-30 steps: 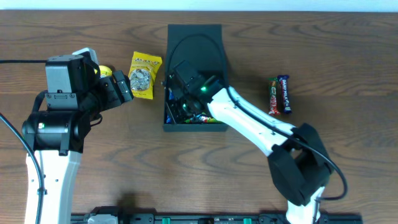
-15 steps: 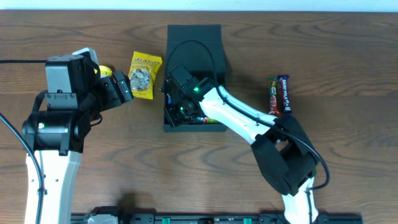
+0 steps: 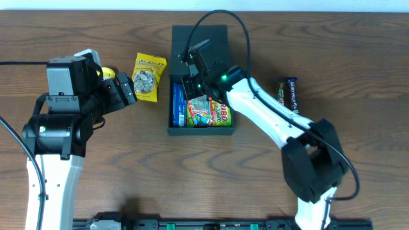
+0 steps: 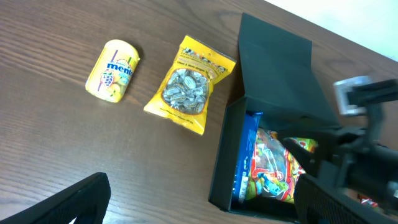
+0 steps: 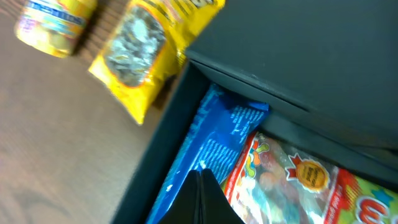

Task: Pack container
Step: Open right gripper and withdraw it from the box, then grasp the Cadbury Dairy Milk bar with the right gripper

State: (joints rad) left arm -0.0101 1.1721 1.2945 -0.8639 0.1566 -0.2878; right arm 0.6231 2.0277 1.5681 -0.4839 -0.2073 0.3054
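The dark container (image 3: 201, 131) stands mid-table with its flap lid (image 3: 199, 39) open to the far side. Inside lie a blue packet (image 3: 178, 103) and a colourful candy bag (image 3: 211, 112); both show in the right wrist view, the blue packet (image 5: 211, 149) and the candy bag (image 5: 298, 180). My right gripper (image 3: 193, 82) is shut and empty, above the box's far half; its closed fingertips (image 5: 202, 180) hang over the blue packet. My left gripper (image 3: 128, 89) is open and empty, left of the box, beside a yellow seed packet (image 3: 148, 76).
A yellow Mentos tub (image 4: 114, 70) lies left of the seed packet (image 4: 189, 84). Two candy bars (image 3: 287, 97) lie on the table to the right of the box. The table's far edge runs just behind the lid.
My right gripper has risen out of the box and moved toward the far side. The blue packet and candy bag now show uncovered inside. The left arm has not moved.
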